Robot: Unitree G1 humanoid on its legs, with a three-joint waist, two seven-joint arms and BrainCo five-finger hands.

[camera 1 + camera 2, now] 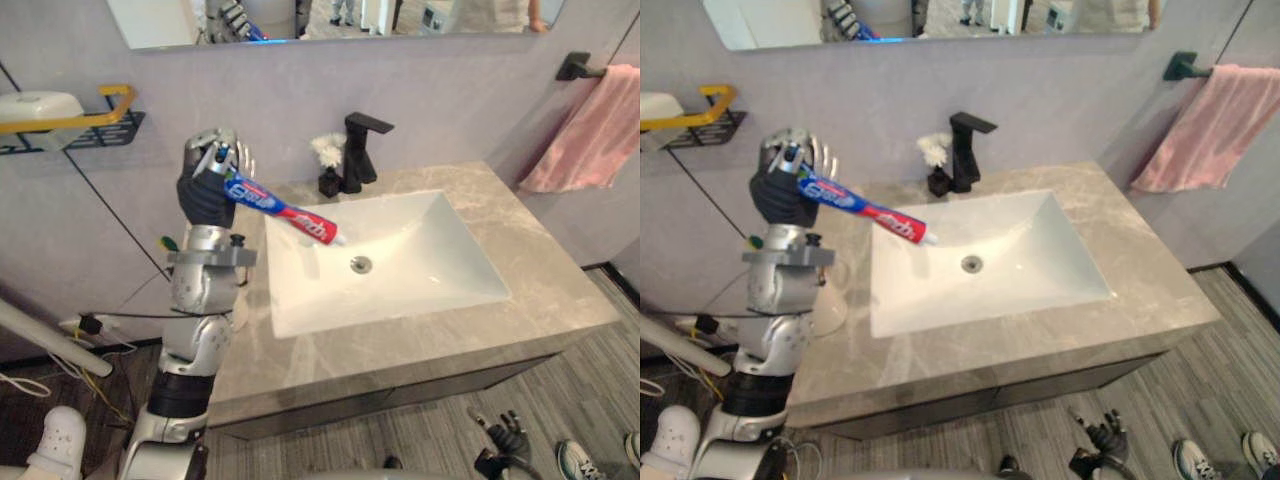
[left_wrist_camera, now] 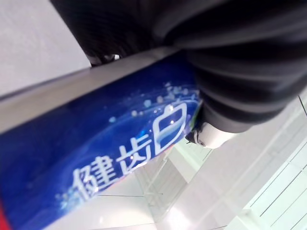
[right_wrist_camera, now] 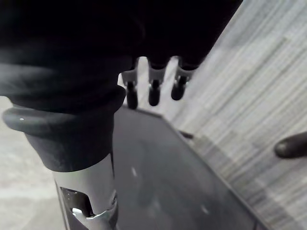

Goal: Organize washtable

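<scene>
Toothpaste tube (image 1: pixel 285 210): upper end hidden in left hand (image 1: pixel 205 188).

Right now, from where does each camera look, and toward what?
Left eye view: from the head, down at the sink; left hand holds the toothpaste tube, right hand hangs low.
Right eye view: beside it, sharing that scene.
Left wrist view: along the left hand, at the tube.
Right wrist view: along the right hand, down at the floor.

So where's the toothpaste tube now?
In the eye views, the toothpaste tube is held in the left hand, lower end over the sink, at its left edge.
</scene>
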